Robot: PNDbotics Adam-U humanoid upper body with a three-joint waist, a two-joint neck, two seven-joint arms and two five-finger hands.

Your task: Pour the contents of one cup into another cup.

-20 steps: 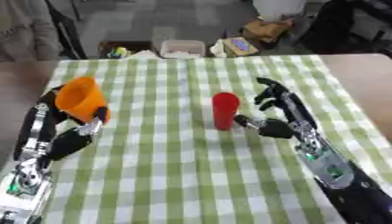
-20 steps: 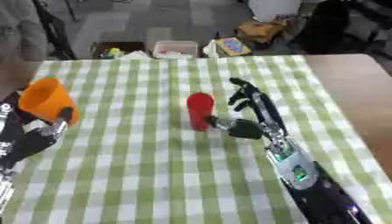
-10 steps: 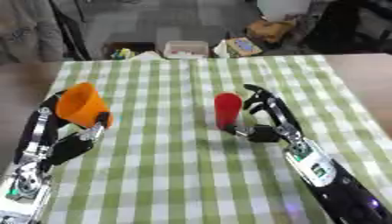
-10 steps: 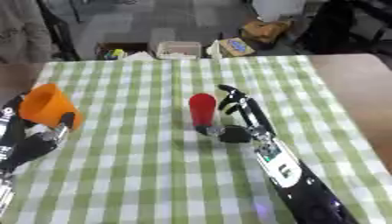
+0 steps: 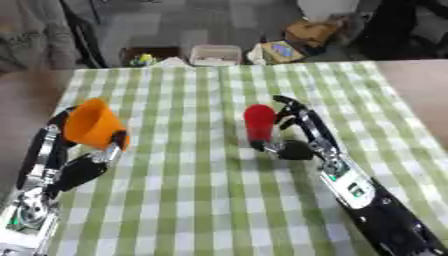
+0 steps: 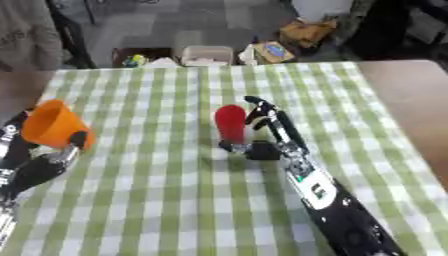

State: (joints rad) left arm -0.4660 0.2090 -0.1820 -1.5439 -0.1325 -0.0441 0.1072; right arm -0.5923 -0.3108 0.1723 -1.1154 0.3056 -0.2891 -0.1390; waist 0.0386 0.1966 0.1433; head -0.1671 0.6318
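Observation:
An orange cup [image 5: 92, 124] is held off the cloth at the left, tilted, with my left hand [image 5: 79, 170] shut on it from below and behind. A red cup [image 5: 260, 122] stands upright in the middle of the green-checked table [image 5: 192, 210]. My right hand [image 5: 296, 149] reaches in from the lower right and is open at that cup: its fingers [image 5: 290, 109] curl along the cup's right side and its thumb sits at the base. I can see inside the orange cup.
Beyond the table's far edge the floor holds a white container [image 5: 215, 54], a cardboard box [image 5: 308, 31] and other clutter. Bare brown tabletop [image 5: 424, 90] shows to the right of the cloth.
My right hand has moved slightly left beside the red cup, its fingers still open. The left hand still holds the orange cup in about the same place.

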